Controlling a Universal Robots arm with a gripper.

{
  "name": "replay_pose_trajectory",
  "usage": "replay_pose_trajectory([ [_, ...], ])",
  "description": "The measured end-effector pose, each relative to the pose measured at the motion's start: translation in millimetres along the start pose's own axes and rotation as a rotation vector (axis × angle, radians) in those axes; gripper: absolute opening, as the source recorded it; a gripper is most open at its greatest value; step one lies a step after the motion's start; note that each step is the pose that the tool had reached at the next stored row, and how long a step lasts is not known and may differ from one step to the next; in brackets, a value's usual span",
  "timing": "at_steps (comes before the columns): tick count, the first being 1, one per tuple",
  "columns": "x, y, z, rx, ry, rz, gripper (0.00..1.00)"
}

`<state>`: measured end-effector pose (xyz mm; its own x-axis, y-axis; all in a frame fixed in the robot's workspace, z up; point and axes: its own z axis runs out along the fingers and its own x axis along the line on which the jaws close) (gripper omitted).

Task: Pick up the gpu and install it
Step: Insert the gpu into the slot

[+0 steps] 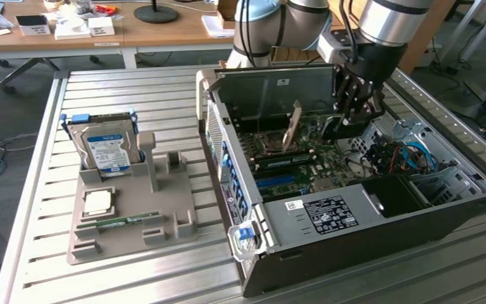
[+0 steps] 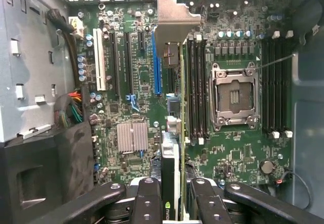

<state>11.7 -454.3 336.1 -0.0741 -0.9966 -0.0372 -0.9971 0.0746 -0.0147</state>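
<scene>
My gripper (image 1: 350, 121) reaches down into the open computer case (image 1: 369, 221) and is shut on the gpu (image 1: 338, 132), a dark card held upright above the motherboard. In the wrist view the gpu (image 2: 171, 158) shows edge-on between my fingers (image 2: 149, 198), and my gripper (image 2: 174, 206) clamps its near end. Its silver end bracket (image 2: 172, 19) points toward the case's rear slot openings. The card hangs just beside the long blue expansion slot (image 2: 156, 62). Whether its edge touches a slot cannot be told.
The motherboard carries an open CPU socket (image 2: 233, 95), RAM slots (image 2: 197, 87) and a cable bundle (image 2: 71, 107). Left of the case, a grey fixture (image 1: 171, 218) holds a hard drive (image 1: 104, 149), a CPU chip (image 1: 98, 201) and a RAM stick (image 1: 121, 221). A desk (image 1: 124, 28) stands behind.
</scene>
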Motion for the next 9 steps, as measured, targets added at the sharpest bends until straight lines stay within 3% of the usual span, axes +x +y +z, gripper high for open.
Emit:
replay_pose_trajectory([
  [9, 1.2, 11.7, 8.7, 0.0001, -0.0002, 0.0, 0.27],
])
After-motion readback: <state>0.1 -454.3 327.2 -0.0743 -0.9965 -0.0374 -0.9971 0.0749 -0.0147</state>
